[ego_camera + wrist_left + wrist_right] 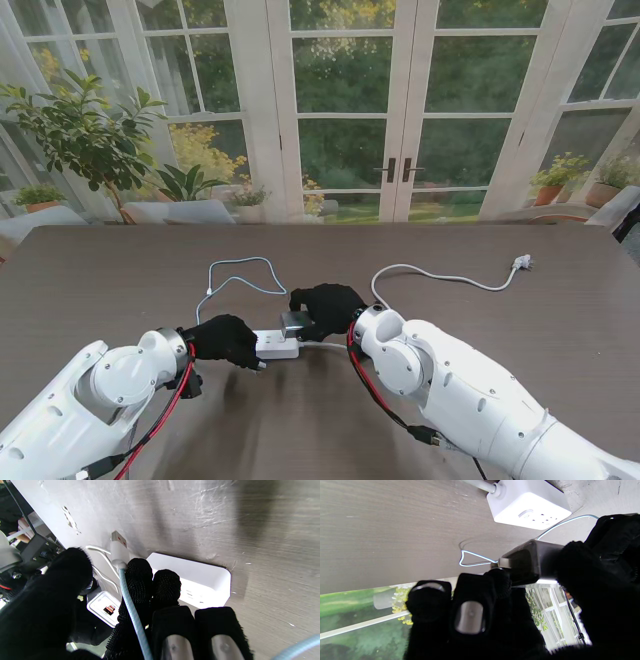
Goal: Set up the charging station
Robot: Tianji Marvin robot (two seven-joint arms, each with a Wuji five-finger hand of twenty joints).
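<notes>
Looks like a home, sunroom or dining room: white French doors [397, 110] onto a green garden, potted plants [85, 135] along the glass, dark wood-grain counter [120, 280] in front.

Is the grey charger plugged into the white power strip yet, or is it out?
Out. The right hand holds the grey charger clear of the white power strip, its prong exposed.
</notes>
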